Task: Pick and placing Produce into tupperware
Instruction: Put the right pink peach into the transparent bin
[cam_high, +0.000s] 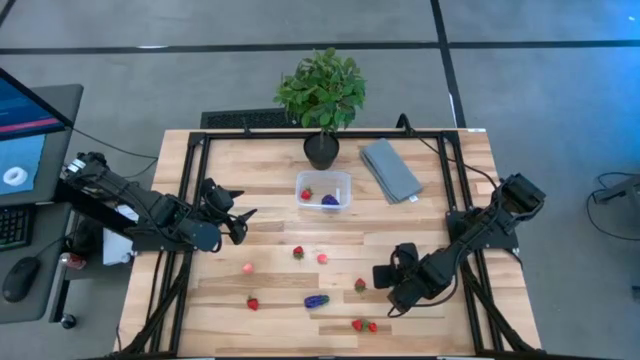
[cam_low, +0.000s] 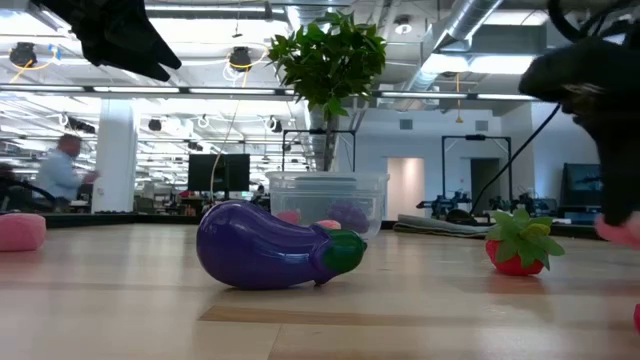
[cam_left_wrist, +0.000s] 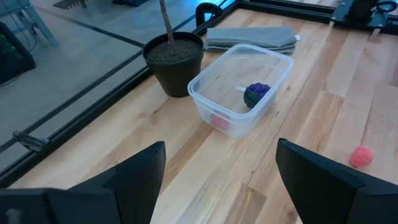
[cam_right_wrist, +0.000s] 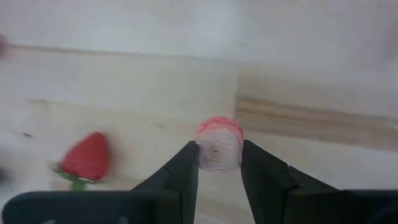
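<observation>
One pink round piece (cam_right_wrist: 218, 150) sits pinched between the fingers of the right gripper (cam_right_wrist: 218, 163), closed tight on it, low over the near-right part of the desk (cam_high: 440, 170). We judge the pick made and the carry to come.

From this gripper (cam_high: 397, 285) the tupperware (cam_high: 324, 190) lies toward the far edge of the desk and inward toward the middle, well apart, with loose produce in between: a strawberry (cam_high: 360, 285) just beside the gripper, a purple eggplant-shaped piece (cam_high: 316, 300) and a pair of strawberries (cam_high: 364, 325) nearer the front. We see the tub already holding a dark purple bunch (cam_left_wrist: 256, 93) and a red piece (cam_high: 307, 194). Its long axis runs across the desk, so we reckon an approach from the right front meets a long wall or corner first.

The left gripper (cam_high: 233, 222) hangs wide open and empty, nearer the tub than the right one, its fingers (cam_left_wrist: 138, 176) pointed at it. A potted plant (cam_high: 322, 100) stands just behind the tub, and a folded grey cloth (cam_high: 390, 170) lies to the right of the tub.
</observation>
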